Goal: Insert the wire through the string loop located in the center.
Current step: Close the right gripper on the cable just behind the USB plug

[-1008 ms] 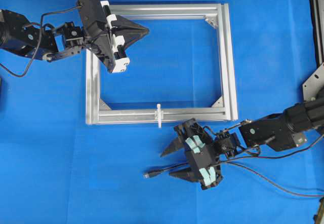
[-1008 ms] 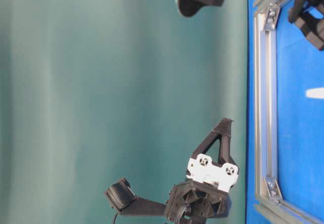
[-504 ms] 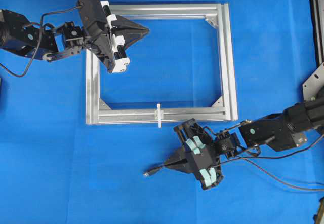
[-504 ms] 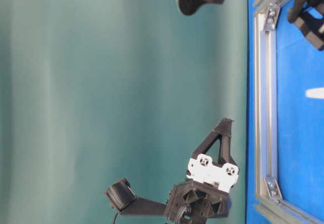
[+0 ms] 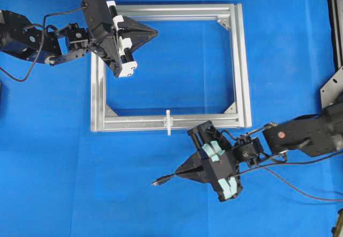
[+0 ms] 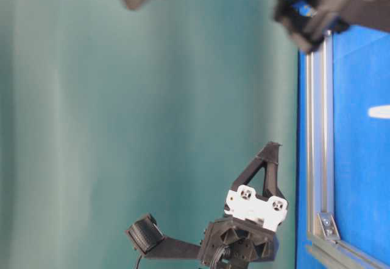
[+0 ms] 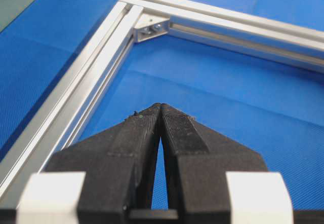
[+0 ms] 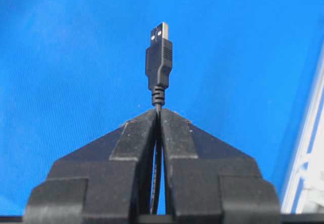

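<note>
The thin black wire (image 8: pixel 158 102), ending in a small dark moulded plug with a metal tip, looked light and limp along its run but stiff at the plug, so the sensible hold was just behind the strain relief, leaving a short rigid end to steer. That was where the black right gripper (image 8: pixel 158 113) had it, jaws pressed together on the cable with the plug standing clear beyond the fingertips. In the overhead view the plug's long axis ran out from the fingertips toward the lower left, pointing away from the tiny white string loop (image 5: pixel 168 121), which crossed the near bar of the silver aluminium frame (image 5: pixel 240 65). The wire lay below and slightly left of that loop, well apart from it. The black left gripper (image 7: pixel 160 106), far beyond the loop at the frame's opposite corner, was closed on nothing.
</note>
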